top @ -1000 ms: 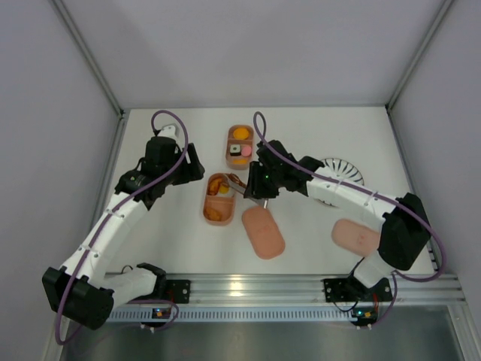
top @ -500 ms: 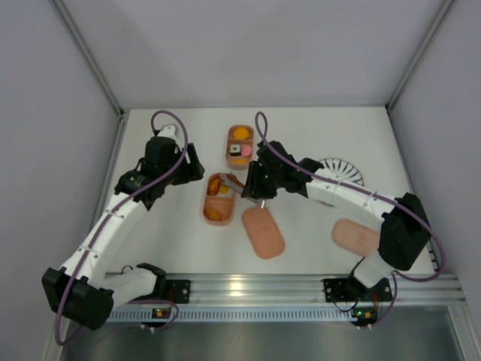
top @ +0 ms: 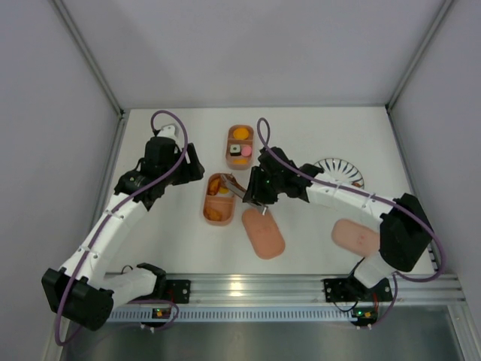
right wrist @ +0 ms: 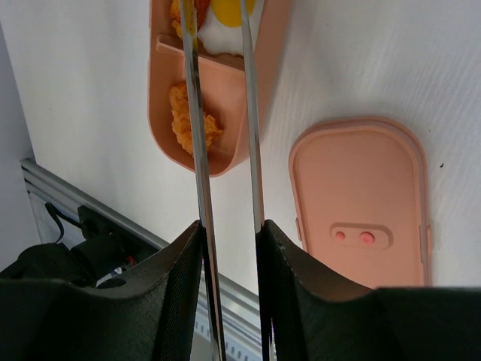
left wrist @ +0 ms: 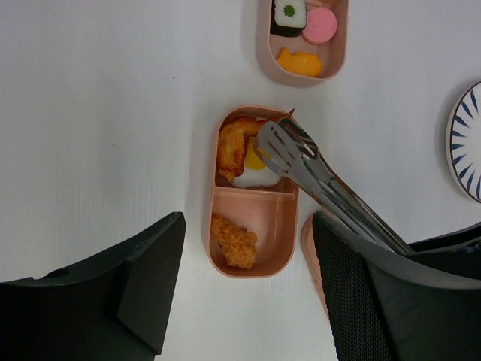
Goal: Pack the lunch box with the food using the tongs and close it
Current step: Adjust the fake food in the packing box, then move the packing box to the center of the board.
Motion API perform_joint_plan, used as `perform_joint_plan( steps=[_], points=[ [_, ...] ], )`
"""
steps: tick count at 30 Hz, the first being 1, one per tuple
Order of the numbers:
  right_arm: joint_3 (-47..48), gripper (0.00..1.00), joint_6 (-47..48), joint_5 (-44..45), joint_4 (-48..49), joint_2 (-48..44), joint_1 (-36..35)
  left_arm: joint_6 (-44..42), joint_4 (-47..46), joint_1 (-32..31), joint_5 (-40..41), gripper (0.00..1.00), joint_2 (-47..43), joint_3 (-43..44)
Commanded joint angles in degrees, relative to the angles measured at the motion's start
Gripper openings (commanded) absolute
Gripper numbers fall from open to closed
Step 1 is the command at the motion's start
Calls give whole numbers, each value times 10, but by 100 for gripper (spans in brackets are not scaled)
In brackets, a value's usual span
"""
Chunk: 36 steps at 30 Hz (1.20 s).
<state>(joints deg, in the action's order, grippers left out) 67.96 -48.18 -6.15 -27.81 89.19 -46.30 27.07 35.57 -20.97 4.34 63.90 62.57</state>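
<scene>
Two springy arms: your right gripper (right wrist: 229, 244) squeezes the tongs (left wrist: 316, 177) narrow, tips over the fried egg (left wrist: 252, 171) in the mid-tabletop lunch box tray (left wrist: 213, 226). Probably light and slick; nip its edge. Your left gripper (left wrist: 252, 256) gapes wide, empty.

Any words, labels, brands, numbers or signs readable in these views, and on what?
No readable text anywhere.
The lunch box tray, tongs and striped plate bear none.
The lid shows only two small round dots, not characters.

Striped round plate (top: 346, 167), white table (top: 173, 241), metal rail (top: 255, 287), grey walls (top: 52, 113)
</scene>
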Motion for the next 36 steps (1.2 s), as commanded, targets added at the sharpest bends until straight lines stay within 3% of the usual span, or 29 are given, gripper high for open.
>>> perform_joint_plan(
  steps=[1, 20, 36],
  points=[
    [-16, 36, -17, 6, 37, -38, 8, -3, -25, 3, 3, 74, -11, 3],
    [-51, 36, -60, 18, 43, -90, 8, -1, -20, 3, -3, 74, -19, 4],
    [-53, 36, -102, -17, 70, -68, 8, 0, -21, 4, -9, 74, -21, 10]
  ],
)
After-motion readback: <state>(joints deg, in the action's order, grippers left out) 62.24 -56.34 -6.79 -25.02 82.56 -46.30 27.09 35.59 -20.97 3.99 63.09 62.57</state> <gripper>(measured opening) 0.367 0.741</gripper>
